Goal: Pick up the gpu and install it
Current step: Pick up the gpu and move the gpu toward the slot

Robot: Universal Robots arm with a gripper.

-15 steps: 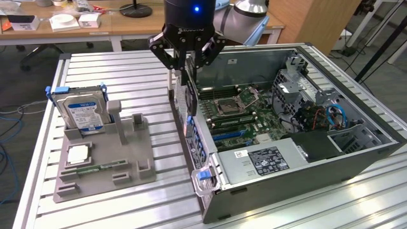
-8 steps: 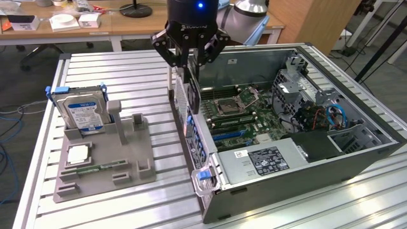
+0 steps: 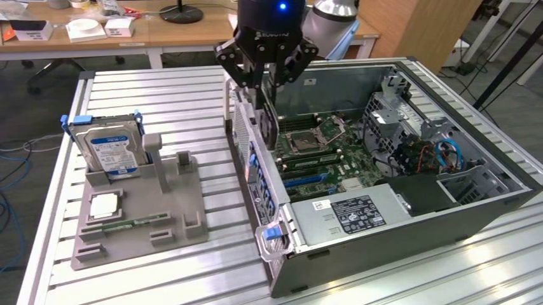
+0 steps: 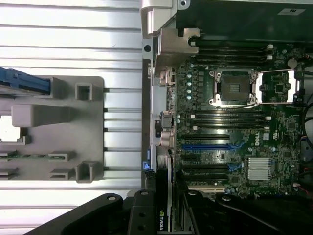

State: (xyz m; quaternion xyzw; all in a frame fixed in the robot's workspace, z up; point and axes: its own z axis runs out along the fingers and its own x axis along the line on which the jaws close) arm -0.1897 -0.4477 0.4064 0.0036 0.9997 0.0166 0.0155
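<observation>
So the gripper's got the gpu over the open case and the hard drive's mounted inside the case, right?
No. The exterior view shows the hard drive standing upright in the grey holder on the table, outside the case, at the exterior view's left. The rest is right: the gripper holds the gpu over the open case.

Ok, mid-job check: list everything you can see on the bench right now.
gpu: one, dark, on edge above the motherboard, held by the tool
computer case: one, black, open, exterior view's right
motherboard: one, green, inside the case
power supply: one, silver, inside the case
fixture: one, grey, exterior view's left
hard drive: one, blue-white label, upright in the fixture
memory stick: one, green, on edge in the fixture
table: one, silver, slatted
tool: one, black, shut on the gpu
</observation>
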